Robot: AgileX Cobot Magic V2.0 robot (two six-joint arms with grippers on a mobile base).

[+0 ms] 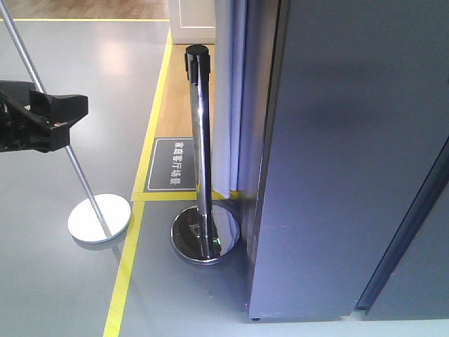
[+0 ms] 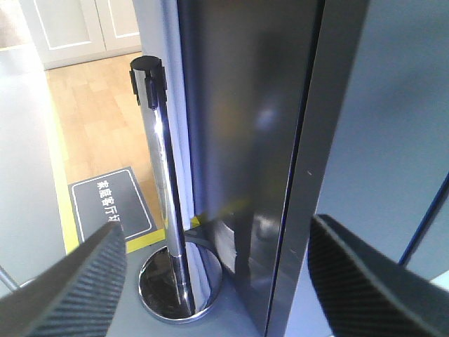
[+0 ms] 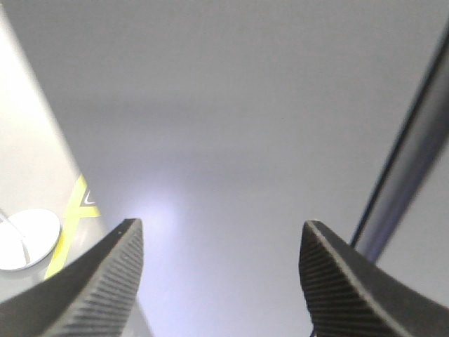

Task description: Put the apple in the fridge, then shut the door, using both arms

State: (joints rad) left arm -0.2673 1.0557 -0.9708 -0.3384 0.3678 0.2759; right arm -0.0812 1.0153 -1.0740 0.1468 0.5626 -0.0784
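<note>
One dark grey fridge [image 1: 337, 161] fills the frame's right, its door [image 3: 231, 126] shut (smooth, faintly glossy). Left claw [image 2: 217, 281] and right claw [image 3: 221, 274] both gape wide, empty. Chrome stanchion [image 1: 200, 154] stands just left.

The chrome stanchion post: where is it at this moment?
In the front view the chrome stanchion post stands on the floor just left of the dark grey fridge, its round base beside the yellow floor tape.
</note>
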